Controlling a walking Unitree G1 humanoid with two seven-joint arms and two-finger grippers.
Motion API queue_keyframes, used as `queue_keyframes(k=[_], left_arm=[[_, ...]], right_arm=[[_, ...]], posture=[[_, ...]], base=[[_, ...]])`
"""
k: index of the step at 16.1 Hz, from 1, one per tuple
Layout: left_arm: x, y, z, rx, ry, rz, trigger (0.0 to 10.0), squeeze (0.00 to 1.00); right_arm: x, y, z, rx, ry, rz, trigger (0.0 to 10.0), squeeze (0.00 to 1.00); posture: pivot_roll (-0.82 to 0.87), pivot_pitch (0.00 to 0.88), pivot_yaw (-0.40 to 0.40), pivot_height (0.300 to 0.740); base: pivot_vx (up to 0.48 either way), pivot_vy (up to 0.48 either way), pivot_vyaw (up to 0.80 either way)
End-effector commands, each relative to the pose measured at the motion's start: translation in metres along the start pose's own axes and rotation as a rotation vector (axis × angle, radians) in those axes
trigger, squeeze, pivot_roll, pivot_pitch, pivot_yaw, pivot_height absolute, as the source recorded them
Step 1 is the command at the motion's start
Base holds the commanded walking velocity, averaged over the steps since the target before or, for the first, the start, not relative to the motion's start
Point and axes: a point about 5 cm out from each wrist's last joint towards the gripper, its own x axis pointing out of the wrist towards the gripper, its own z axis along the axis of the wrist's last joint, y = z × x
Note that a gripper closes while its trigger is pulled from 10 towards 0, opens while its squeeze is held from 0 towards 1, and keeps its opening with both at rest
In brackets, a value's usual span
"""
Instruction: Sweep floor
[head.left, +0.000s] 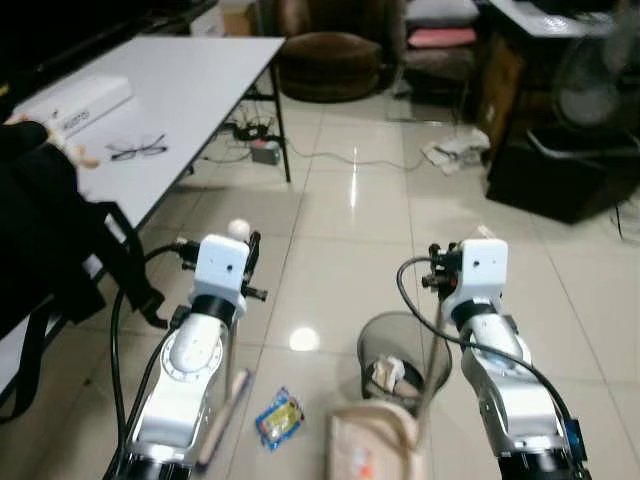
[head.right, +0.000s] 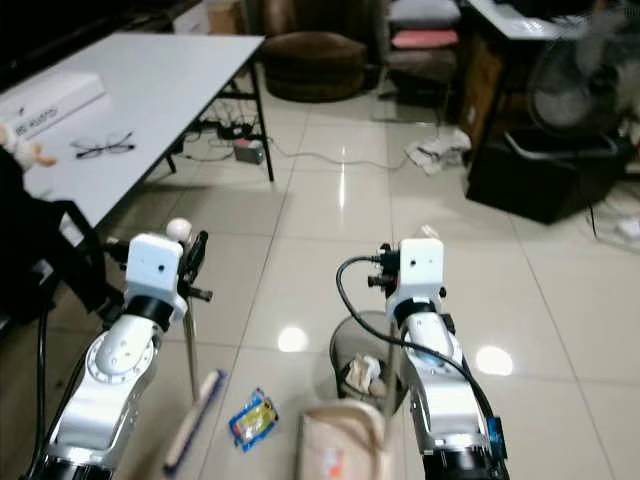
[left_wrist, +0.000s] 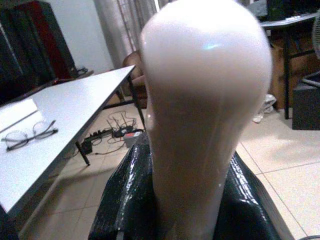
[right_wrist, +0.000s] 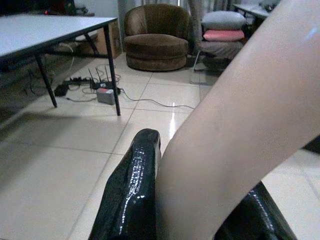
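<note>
The broom (head.right: 195, 395) has a thin pale stick topped by a rounded pale knob (head.left: 238, 229) and a pale brush head low on the tiled floor (head.left: 340, 210). Its long axis stands nearly upright, knob uppermost, brush angled toward the robot. The left hand (head.left: 250, 262) is clamped around the stick just under the knob; the left wrist view shows that knob close up between black fingers (left_wrist: 125, 200). The right hand (head.right: 378, 280) grips a pale handle (right_wrist: 240, 130), seen large in the right wrist view, leading down to a beige dustpan (head.left: 370, 445). A yellow-blue wrapper (head.left: 279, 416) lies between brush and dustpan, near a mesh bin (head.left: 400, 350). Glasses (head.left: 137, 150) rest on the white worktop (head.left: 200, 70).
</note>
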Motion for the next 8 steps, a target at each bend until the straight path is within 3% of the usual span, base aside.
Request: queue_keyframes(k=[1,2,8], left_arm=[[0.0012,0.0097,0.0051,0.038,-0.022,0.024,10.0,0.0],[0.0011,0.0095,0.0047,0.039,-0.021,0.022,10.0,0.0],[0.0012,0.0036,-0.0013,0.02,-0.018,0.016,10.0,0.0]], right_arm=[[0.0021,0.0084,0.0094,0.025,-0.055,0.029,10.0,0.0],[0.0022,0.0089,0.01,0.032,-0.069,0.033,10.0,0.0],[0.0086,0.0148,0.0091,0.033,-0.12,0.064,10.0,0.0]], posture=[[-0.05,0.0,0.059,0.74],[-0.05,0.0,0.06,0.74],[-0.04,0.03,0.057,0.74]], base=[[0.356,0.0,0.0],[0.334,0.0,0.0],[0.0,0.0,0.0]])
